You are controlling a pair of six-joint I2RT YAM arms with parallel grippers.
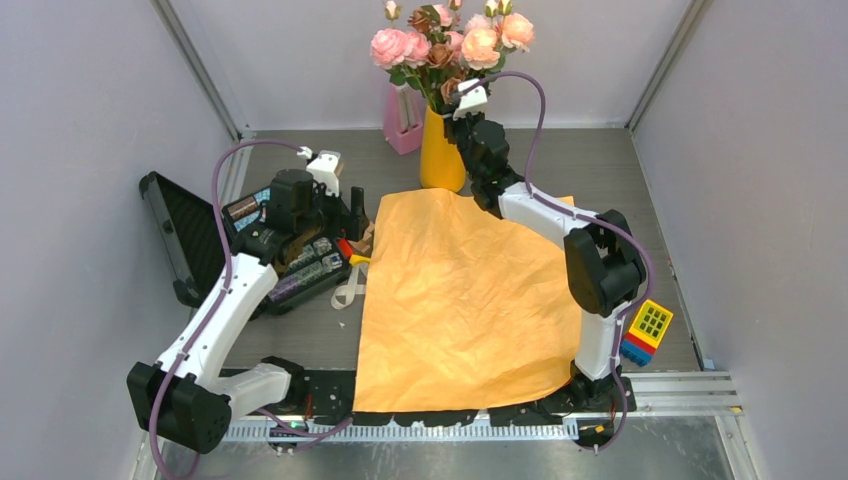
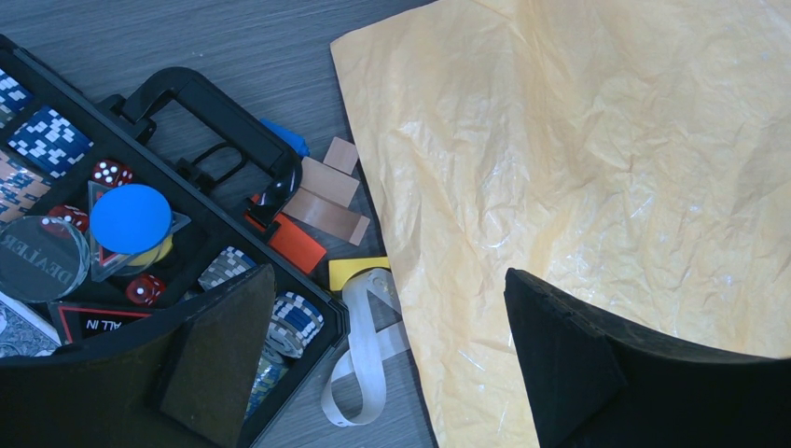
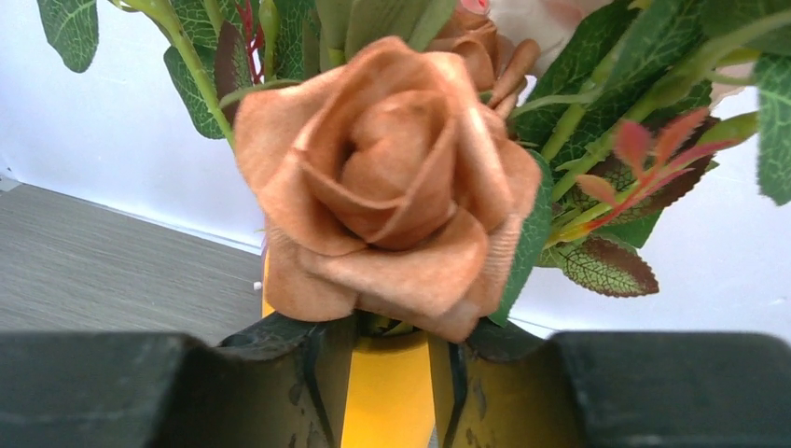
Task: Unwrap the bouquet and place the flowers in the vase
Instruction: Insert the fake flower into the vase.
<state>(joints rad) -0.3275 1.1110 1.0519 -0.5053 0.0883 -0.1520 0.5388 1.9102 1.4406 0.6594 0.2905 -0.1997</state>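
Closest in, the right gripper (image 3: 392,378) stands slightly parted under a brown rose (image 3: 392,187), the flowers (image 1: 450,45) upright in the vase (image 1: 441,155) at far centre, so back it straight away without snagging leaves (image 3: 606,266), while the left gripper (image 2: 392,341) hangs spread near the paper's left edge.

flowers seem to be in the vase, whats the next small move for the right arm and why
Probably ease the right gripper straight back from the vase. The flowers stand in it, the orange paper lies spread flat, and the gripper's fingers look parted with only a brownish rose just above them, so nothing seems held.
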